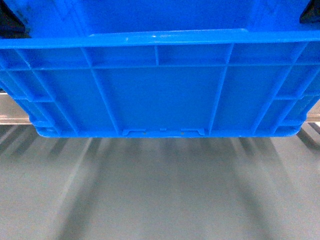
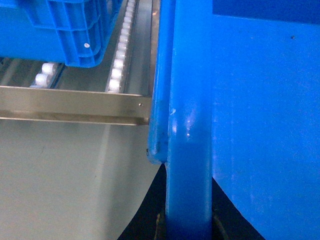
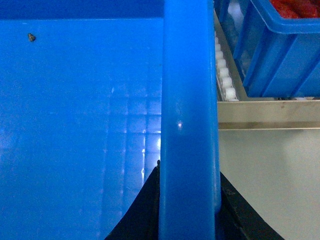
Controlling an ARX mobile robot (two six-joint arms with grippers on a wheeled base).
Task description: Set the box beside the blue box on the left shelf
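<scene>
Filling most of the head view, the box (image 1: 160,95) hangs above the grey floor (image 1: 160,195), its ribbed near wall facing the camera and two small slots showing at its bottom edge. The left gripper (image 2: 187,227) straddles the box's left rim, dark fingers on either side of the thick blue edge, clamped on it; the right gripper (image 3: 187,220) grips the opposite rim the same way, one finger inside the box and one outside. The box's smooth inner floor shows in the right wrist view, with a small dark speck (image 3: 31,37) on it. Beyond the box lies the left shelf (image 2: 75,105), its steel front rail and lanes of white rollers (image 2: 119,60) visible in both wrist views. A blue box (image 2: 60,30) sits on the rollers to the left, and another blue crate (image 3: 275,47) holding something red sits on the right. The box's far end is close to the shelf's front rail; whether it touches cannot be told.
</scene>
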